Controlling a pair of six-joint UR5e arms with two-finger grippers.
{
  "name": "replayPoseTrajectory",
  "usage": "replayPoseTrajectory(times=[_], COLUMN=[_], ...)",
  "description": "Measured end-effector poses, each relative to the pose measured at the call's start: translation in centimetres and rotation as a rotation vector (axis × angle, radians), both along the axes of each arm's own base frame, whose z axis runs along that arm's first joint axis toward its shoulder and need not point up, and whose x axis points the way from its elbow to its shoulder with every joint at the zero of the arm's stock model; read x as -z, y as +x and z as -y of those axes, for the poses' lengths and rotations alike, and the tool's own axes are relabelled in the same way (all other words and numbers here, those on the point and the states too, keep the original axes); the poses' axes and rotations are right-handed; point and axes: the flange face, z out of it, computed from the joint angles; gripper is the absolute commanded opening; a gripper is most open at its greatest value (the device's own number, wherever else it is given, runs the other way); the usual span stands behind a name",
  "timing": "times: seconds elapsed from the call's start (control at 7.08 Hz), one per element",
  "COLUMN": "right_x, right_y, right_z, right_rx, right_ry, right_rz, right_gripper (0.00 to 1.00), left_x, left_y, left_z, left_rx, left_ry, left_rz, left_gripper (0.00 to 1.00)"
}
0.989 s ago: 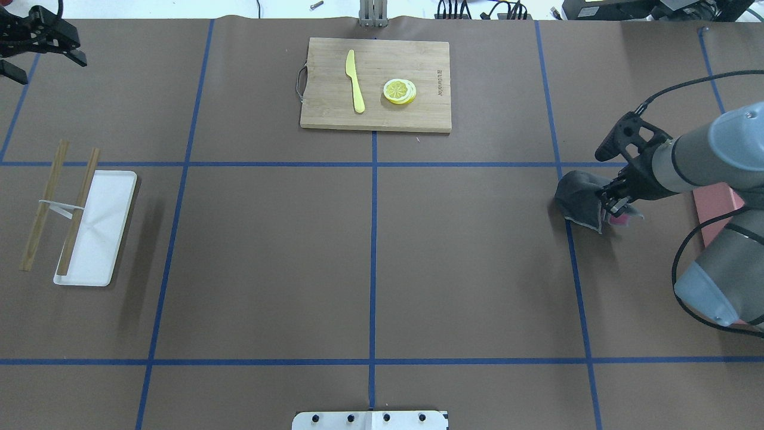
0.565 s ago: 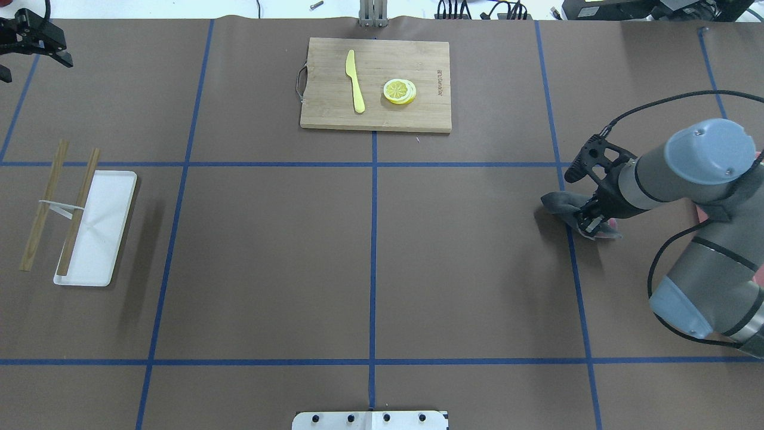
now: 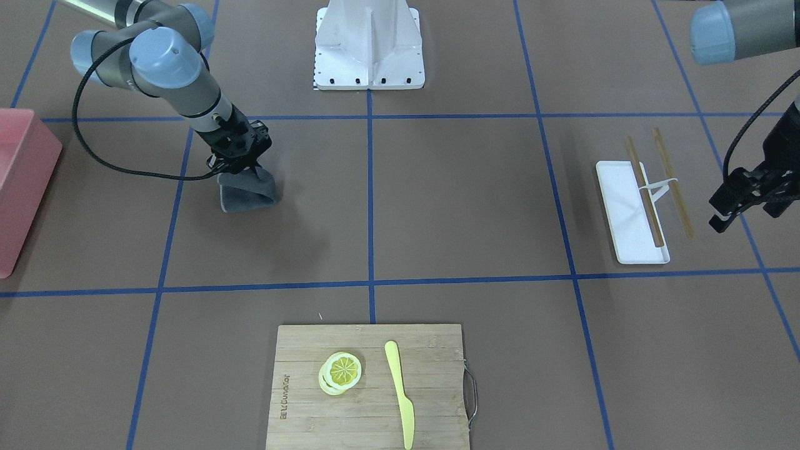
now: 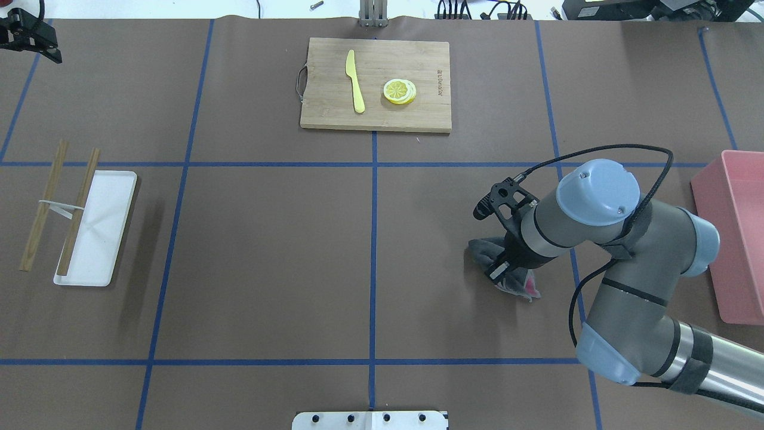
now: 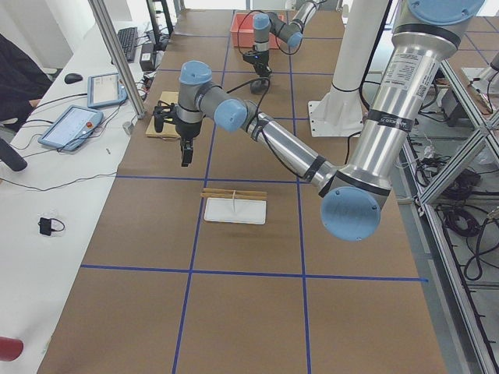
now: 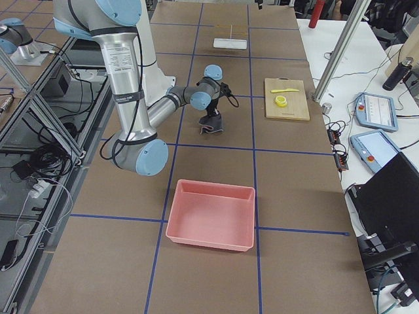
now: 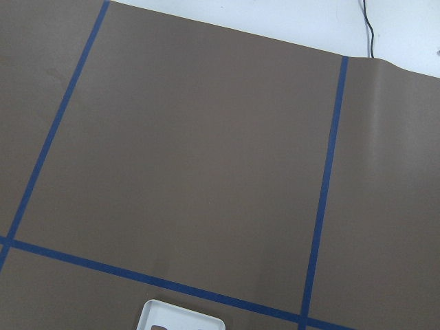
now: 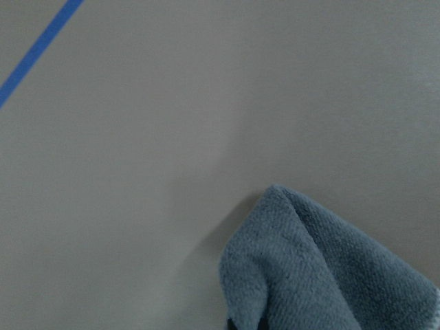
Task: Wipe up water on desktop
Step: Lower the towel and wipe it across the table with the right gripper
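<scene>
The desktop (image 4: pixel 268 239) is a brown tabletop with a grid of blue tape lines; no water shows on it. My right gripper (image 4: pixel 504 266) is shut on a grey cloth (image 4: pixel 482 249) with a pink underside and presses it on the desktop right of centre. The cloth also shows in the front view (image 3: pixel 247 194) below the gripper (image 3: pixel 232 165), in the right side view (image 6: pixel 211 124), and in the right wrist view (image 8: pixel 323 268). My left gripper (image 3: pixel 747 203) hangs open and empty beyond the white tray, at the far left corner of the overhead view (image 4: pixel 30 39).
A bamboo cutting board (image 4: pixel 418 113) with a yellow knife (image 4: pixel 355 80) and lemon slices (image 4: pixel 399 91) lies at the far middle. A white tray (image 4: pixel 104 221) with chopsticks (image 4: pixel 77 212) lies at the left. A pink bin (image 4: pixel 737 239) stands at the right edge.
My right arm has dragged the cloth leftward and nearer across the blue tape line. My left gripper has drawn further into the far left corner.
</scene>
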Motion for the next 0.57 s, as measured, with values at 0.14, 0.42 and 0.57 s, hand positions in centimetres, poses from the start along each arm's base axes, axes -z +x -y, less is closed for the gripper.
replayPoseTrajectory(times=[0.14,0.42,0.57], right_x=[1.2,1.1,0.2], right_y=[-1.0,-0.8,-0.2], right_z=[-1.3,-0.6,0.7], right_rx=[-0.014,-0.049,-0.074], right_ry=[-0.039,-0.070,-0.080], right_rz=[0.016,0.007,-0.010], right_gripper=[0.00,0.00,0.00], left_x=[0.0,0.2,0.3], left_y=[0.0,-0.1,-0.1], left_z=[0.0,0.0,-0.1], left_rx=[-0.001,-0.001,0.000], left_ry=[0.004,0.009,0.013], left_rz=[0.005,0.005,0.004], left_gripper=[0.98,0.98,0.98])
